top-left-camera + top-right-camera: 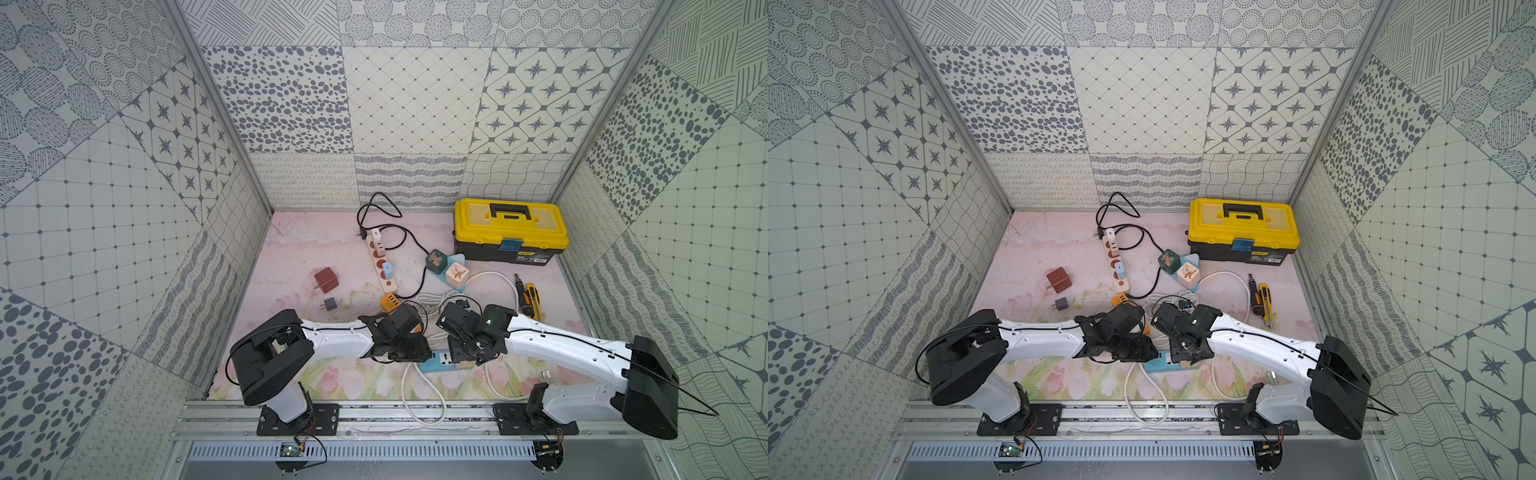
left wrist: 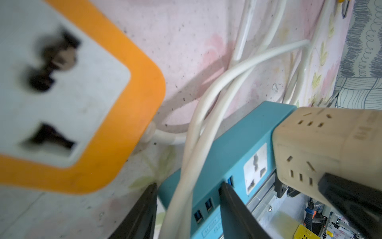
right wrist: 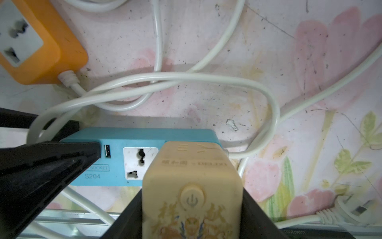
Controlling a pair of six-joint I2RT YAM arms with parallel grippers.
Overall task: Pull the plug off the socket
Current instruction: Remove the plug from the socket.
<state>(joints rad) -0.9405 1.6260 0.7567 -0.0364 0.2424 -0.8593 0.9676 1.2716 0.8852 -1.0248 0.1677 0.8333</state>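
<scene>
we reach both arms inward from the front rail, wrists bent down near the middle. our left pincer [image 2: 187, 209] straddles the blue strip [image 2: 231, 149], fingers [image 2: 233, 209] on either side. our right pincer [image 3: 192, 209] clamps the cream plug [image 3: 192, 186], a finger [image 3: 258, 217] pressed against each flank.

You have four power strips: a long white one [image 1: 381, 261], a pale blue one [image 1: 450, 271], an orange one [image 1: 391, 302] and a teal one [image 1: 441, 360]. Six plug-in cubes: red [image 1: 326, 280], grey [image 1: 329, 304], green [image 1: 436, 261], cream [image 1: 456, 274], light blue [image 1: 387, 270] and beige [image 3: 192, 198]. One toolbox [image 1: 510, 230], one screwdriver [image 1: 521, 296], one utility knife [image 1: 533, 300].
</scene>
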